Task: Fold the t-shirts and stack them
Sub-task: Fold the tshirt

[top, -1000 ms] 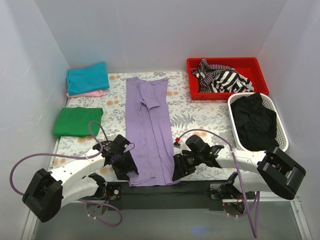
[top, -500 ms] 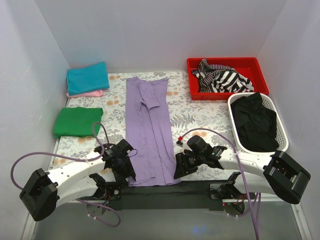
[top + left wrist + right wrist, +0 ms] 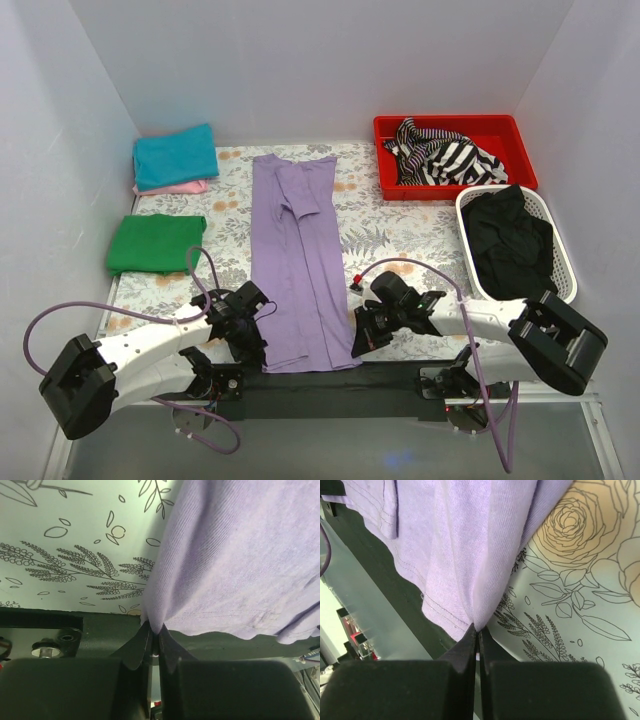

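Note:
A lavender-purple t-shirt, folded lengthwise into a long strip, runs from the back of the table to its near edge. My left gripper is shut on the strip's near left corner. On the opposite side my right gripper is shut on the near right corner. In both wrist views the cloth puckers into the pinched jaws. A folded green t-shirt lies at the left. A folded teal t-shirt rests on a pink one at the back left.
A red bin with striped cloth stands at the back right. A white basket with dark cloth sits at the right. The floral table cover ends at a black strip along the near edge. White walls enclose three sides.
Both grippers have shut on the near corners of the purple t-shirt. The arms shifted slightly downward and the hem bunched a little.

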